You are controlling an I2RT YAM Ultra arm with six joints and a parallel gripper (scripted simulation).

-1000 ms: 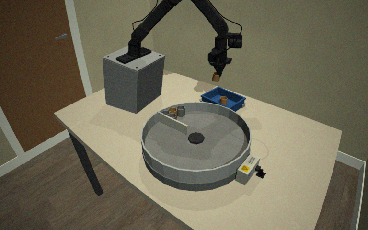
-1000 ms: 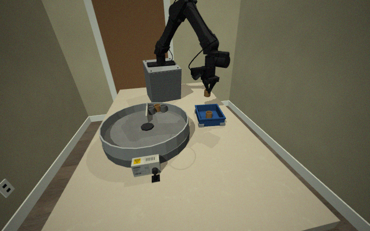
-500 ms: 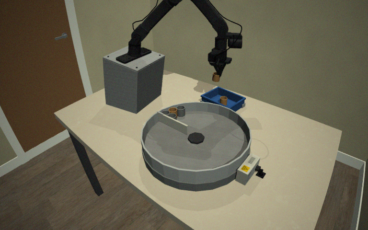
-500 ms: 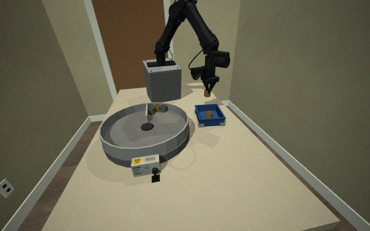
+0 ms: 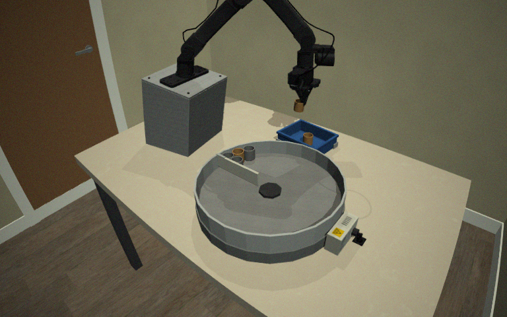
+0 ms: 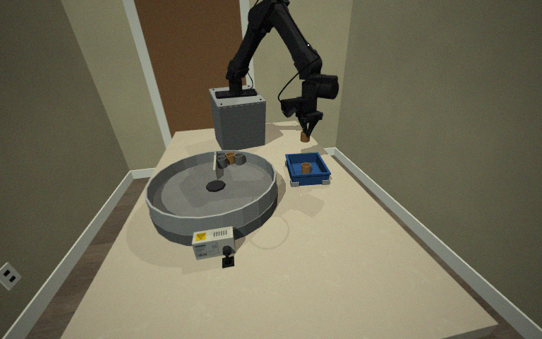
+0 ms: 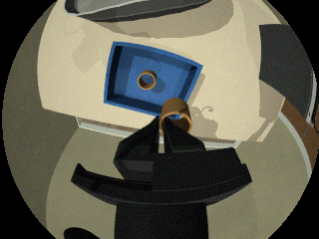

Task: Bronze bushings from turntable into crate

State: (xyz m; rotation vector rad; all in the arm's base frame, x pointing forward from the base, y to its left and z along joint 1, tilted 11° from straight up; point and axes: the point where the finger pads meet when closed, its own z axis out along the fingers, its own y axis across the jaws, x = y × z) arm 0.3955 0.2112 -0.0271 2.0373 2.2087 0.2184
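Pinching a bronze bushing (image 5: 298, 107) (image 6: 305, 138) (image 7: 175, 107) by its wall in the nearly shut claw (image 5: 304, 103) (image 6: 308, 134) (image 7: 161, 120), and hanging above the surface (image 5: 392, 224) (image 6: 320, 280) (image 7: 60, 75), near the plain wall (image 5: 411, 74) (image 6: 440, 99) (image 7: 75, 169). Holding it higher than the rim of the blue crate (image 5: 317, 133) (image 6: 311, 180) (image 7: 171, 75), with air between, and a second bronze bushing (image 5: 307, 139) (image 6: 305, 169) (image 7: 139, 80) standing inside. Leaving a third bronze bushing (image 5: 237, 154) (image 6: 230, 159) crowded among three steel bushings (image 5: 249, 154) (image 6: 239, 159) beside the divider (image 5: 239, 170) (image 6: 214, 164), within the raised edge of the turntable (image 5: 261, 242) (image 6: 191, 222) (image 7: 145, 12).
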